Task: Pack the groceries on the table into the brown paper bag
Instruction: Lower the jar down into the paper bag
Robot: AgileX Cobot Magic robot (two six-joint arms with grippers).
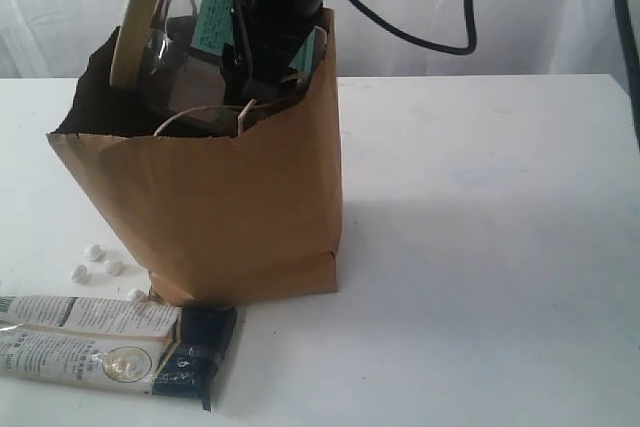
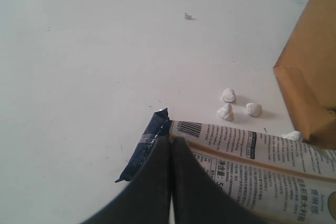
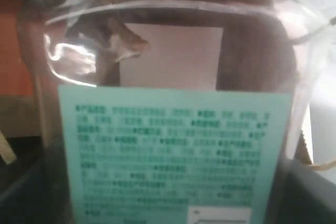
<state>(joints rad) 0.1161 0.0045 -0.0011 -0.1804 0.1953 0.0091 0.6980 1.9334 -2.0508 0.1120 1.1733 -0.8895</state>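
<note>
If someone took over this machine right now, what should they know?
Left gripper: jaws shut, empty, over the long white-black twin packet on the white table.
Right gripper: appears to hold the clear jar with yellow lid sideways in the mouth of the tall brown paper bag.
Done: jar almost in; other contents hidden.
To do: release jar, pack the packet.

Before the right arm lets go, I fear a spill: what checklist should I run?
1. Tall kraft-brown paper bag upright, mouth open: ok.
2. Clear jar with yellow lid fully below rim: not ok, lid sticks out.
3. Right gripper gripping jar: ok.
4. Room under jar: cannot tell.
5. Left gripper shut, clear of bag: ok.
6. Long white-black twin packet packed: not ok, on white table.
</note>
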